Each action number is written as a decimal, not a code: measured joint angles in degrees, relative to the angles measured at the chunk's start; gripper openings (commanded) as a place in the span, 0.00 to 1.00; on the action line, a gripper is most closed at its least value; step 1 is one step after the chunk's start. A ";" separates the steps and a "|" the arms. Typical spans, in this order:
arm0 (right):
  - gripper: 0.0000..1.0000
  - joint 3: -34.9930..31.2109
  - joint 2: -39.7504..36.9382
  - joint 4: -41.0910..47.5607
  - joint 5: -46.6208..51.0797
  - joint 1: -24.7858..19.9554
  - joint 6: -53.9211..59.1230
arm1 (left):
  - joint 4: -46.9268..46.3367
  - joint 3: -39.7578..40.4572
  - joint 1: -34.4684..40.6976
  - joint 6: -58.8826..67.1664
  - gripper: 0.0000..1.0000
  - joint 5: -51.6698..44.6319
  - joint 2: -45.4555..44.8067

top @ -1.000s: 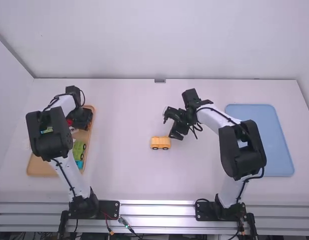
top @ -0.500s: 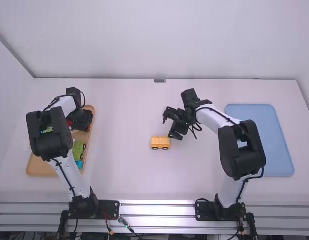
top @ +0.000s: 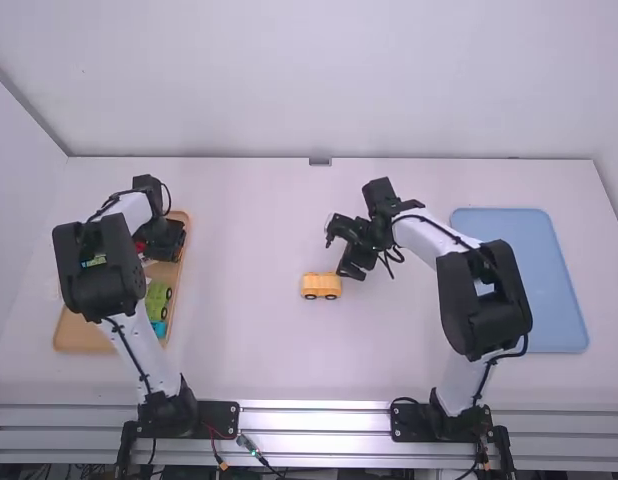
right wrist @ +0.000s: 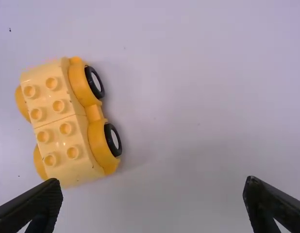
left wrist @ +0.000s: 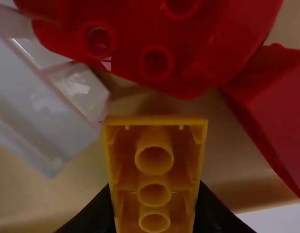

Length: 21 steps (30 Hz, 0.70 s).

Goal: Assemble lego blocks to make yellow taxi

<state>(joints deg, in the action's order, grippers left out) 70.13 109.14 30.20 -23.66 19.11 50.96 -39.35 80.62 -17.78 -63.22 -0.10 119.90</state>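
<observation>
We are holding a yellow block [left wrist: 155, 180] in our left pincer [top: 165, 240], with the fingers pressing on its sides; its hollow underside is facing the left wrist camera, showing a row of round tubes. That pincer is hanging over the far part of the wooden tray [top: 81, 336]. Around the block we are seeing a red piece with round openings [left wrist: 189, 48], a red block [left wrist: 278, 104] and a white and clear piece [left wrist: 43, 109]. Nearer the arm's base, a green piece [top: 156, 300] and a blue piece [top: 159, 328] are lying in the same tray

Our right pincer [top: 339, 257] is hovering over the counter [top: 249, 240] — its fingers are standing wide, with nothing between them. The yellow car [top: 321, 286] is resting upright on the counter, just beside that pincer and closer to the bases; studs are covering its top, and black wheels are showing along one side. We are also seeing a blue tray [top: 534, 285] lying on the right part of the counter
</observation>
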 measured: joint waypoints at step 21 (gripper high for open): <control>0.99 0.00 0.02 -6.12 -0.04 0.17 -5.60 | -12.46 13.03 -0.31 13.27 0.18 -2.01 0.00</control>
<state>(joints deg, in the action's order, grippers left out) 70.13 109.16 24.08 -23.70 19.29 45.36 -51.81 93.65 -18.09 -49.95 -2.11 119.90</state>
